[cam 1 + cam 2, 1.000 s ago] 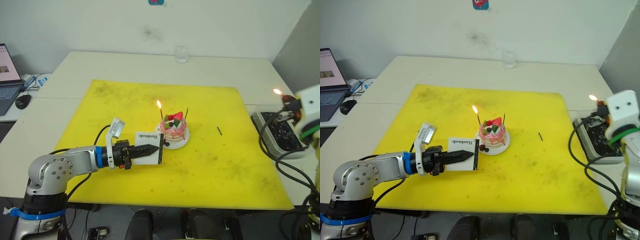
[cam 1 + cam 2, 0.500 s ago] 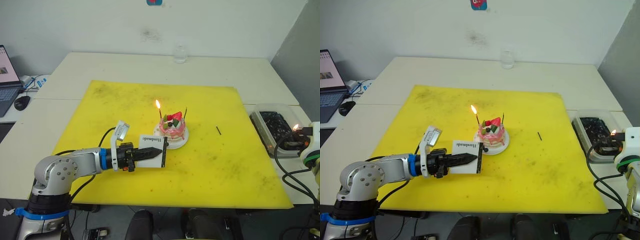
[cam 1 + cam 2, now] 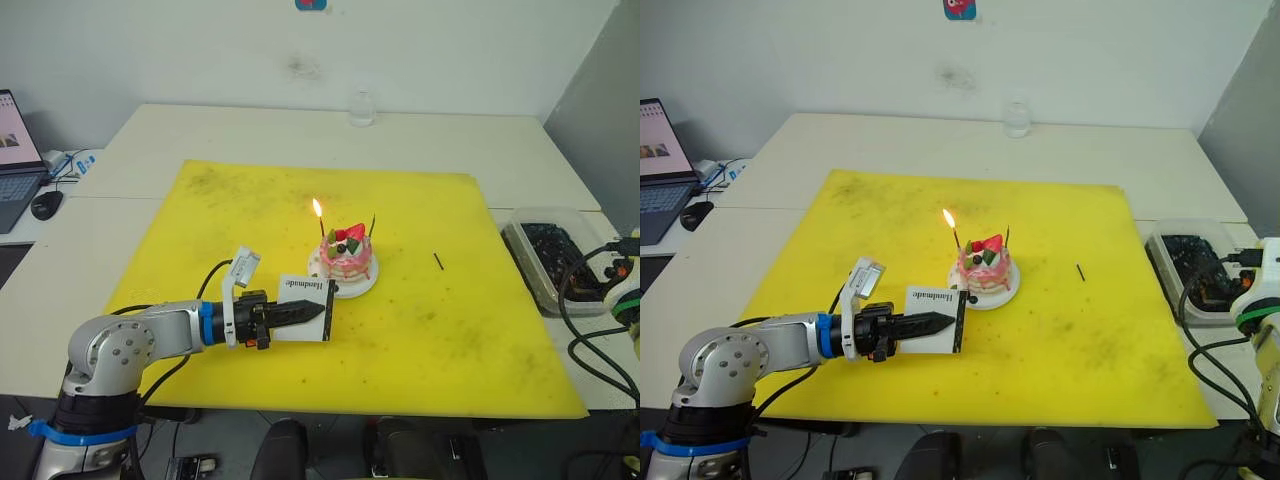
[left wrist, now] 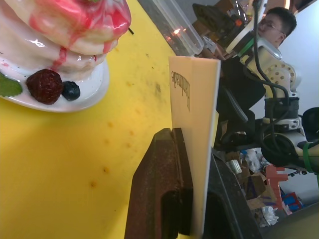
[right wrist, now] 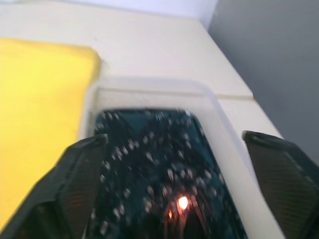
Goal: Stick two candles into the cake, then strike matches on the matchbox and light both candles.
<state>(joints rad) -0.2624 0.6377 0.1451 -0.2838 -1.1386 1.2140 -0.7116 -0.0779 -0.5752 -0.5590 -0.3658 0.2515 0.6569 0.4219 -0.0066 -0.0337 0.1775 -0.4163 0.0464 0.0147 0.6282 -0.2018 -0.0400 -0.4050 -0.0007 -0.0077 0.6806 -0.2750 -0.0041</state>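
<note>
While one cake (image 3: 348,257) sits on its small white plate near the middle of the yellow mat (image 3: 430,340), two thin dark candles (image 3: 320,224) stand in it: the one on the robot's left carries a flame, the one on the right (image 3: 373,223) shows none. One short dark stick (image 3: 438,261) lies on the mat, well apart from the cake toward the robot's right.

Just beside the plate, the left gripper (image 3: 312,310) is clenched on the single matchbox (image 3: 307,295), holding it on edge above the mat; "Handmade" reads in small black letters on its white face, and a dark strip runs along the edge nearest the cake.

At the counter's (image 3: 450,140) right edge, the right gripper (image 5: 174,199) hangs with fingers spread wide over a clear bin (image 3: 552,255) of dark, speckled contents, where a small orange glow (image 5: 182,202) burns.

One clear glass (image 3: 361,107) stands at the far side.
</note>
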